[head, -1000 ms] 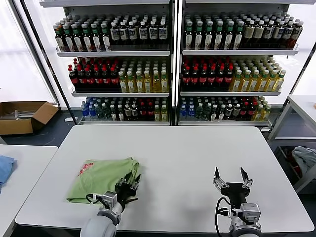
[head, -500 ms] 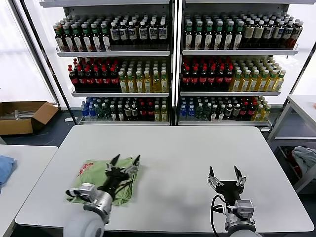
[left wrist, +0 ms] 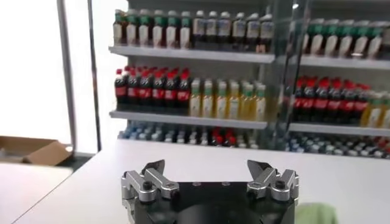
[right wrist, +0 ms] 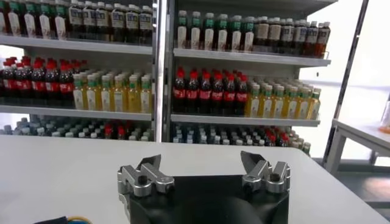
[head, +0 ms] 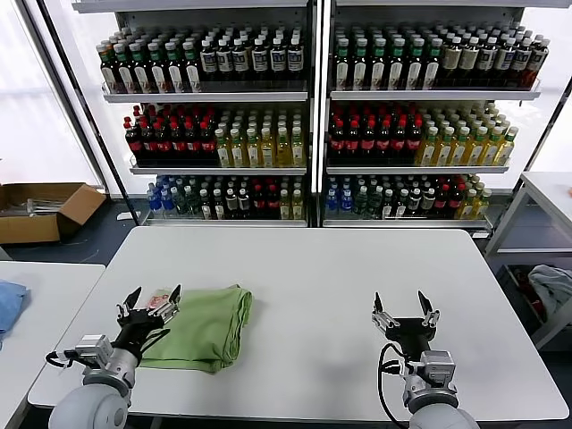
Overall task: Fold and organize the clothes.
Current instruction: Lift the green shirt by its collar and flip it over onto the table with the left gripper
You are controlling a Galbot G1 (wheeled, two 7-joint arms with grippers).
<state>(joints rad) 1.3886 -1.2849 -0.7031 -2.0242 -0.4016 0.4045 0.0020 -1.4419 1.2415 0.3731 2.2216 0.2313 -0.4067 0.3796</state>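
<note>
A light green soft cotton shirt (head: 204,323), folded into a compact rectangle, lies on the white rectangular table (head: 331,268) near its front-left corner, a little in from the front edge. A patch of its red-and-white print (head: 159,301) peeks out at the side nearest the table's left edge; no collar or buttons show in this fold.

The left gripper (head: 151,300) hangs well above the table by that left side of the shirt, its fingers (left wrist: 153,171) spread as wide as they go and nothing between them. The left wrist view looks over the table toward the bottle shelves (head: 308,116) and catches only a sliver of green at the edge. The right gripper (head: 405,307) waits over the bare table toward the front-right corner, well apart from the shirt, likewise fully spread and empty-handed.

The shirt looks light and limp: thin cloth with no stiffness of its own, so it will sag and slide open if lifted by a single layer. The layered fold along the side toward the table's middle appears rounded and thicker, so it should give the firmest pinch; a grip that takes all layers together at a corner or folded edge would likely keep the stack intact. The smooth tabletop probably lets the bundle slide under a light push. It is not fragile, though a careless tug could undo the folding.
</note>
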